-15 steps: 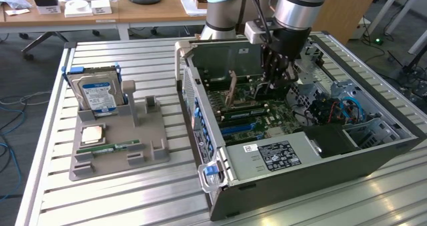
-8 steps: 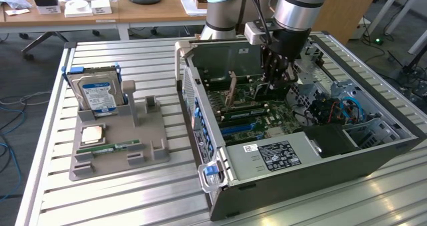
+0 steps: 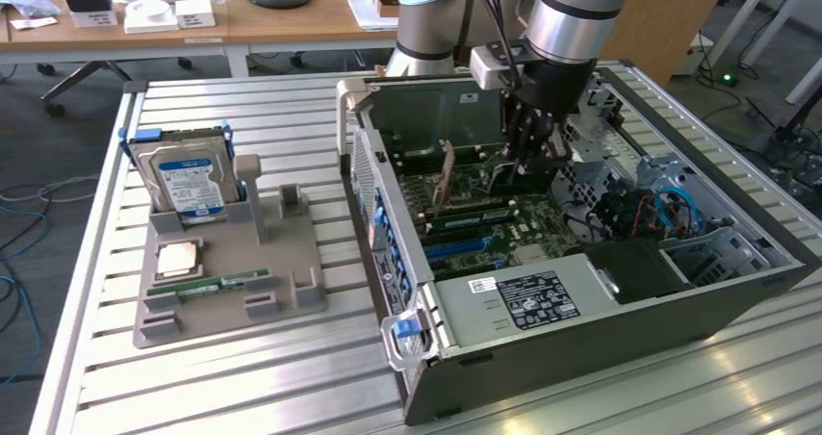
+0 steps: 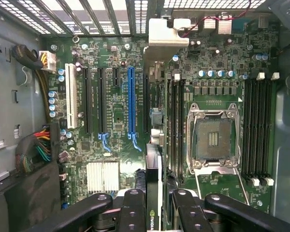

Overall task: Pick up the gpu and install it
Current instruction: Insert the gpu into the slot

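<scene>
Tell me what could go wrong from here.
1. The gpu, clamped edge-on in the gripper, looks offset from the blue slot; pushed down misaligned, it may not seat.
2. Memory slots lie close beside it; a tilt could strike them.

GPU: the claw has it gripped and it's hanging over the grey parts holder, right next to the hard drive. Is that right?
Not quite. The claw does grip the gpu, but the card hangs inside the open computer case, over the motherboard, not over the grey parts holder. The exterior view shows the hard drive standing in that holder, apart from the claw.
</scene>
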Tool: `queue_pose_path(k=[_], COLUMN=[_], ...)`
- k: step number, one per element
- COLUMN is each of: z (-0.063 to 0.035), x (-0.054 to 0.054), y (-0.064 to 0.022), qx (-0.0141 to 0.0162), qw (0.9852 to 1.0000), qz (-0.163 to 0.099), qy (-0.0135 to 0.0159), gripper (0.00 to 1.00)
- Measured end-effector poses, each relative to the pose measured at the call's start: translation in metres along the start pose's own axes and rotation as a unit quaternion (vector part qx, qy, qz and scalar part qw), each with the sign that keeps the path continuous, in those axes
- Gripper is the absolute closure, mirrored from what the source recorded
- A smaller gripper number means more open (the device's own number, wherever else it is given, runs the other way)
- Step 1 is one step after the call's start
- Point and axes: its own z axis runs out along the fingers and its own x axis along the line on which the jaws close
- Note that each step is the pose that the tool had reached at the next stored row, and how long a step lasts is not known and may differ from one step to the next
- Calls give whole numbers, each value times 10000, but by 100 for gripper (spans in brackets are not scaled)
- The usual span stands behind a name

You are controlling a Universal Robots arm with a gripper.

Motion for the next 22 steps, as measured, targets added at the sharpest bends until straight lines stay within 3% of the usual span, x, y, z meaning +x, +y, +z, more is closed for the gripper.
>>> queue_pose_path(k=[6, 11, 22], z=[42, 75, 90], x=[1, 3, 78], y=[11, 34, 85], qx=[9, 42, 60], qw=[10000, 10000, 9999], qz=[-9, -37, -92], qy=[0, -2, -4], gripper=[74, 74, 74])
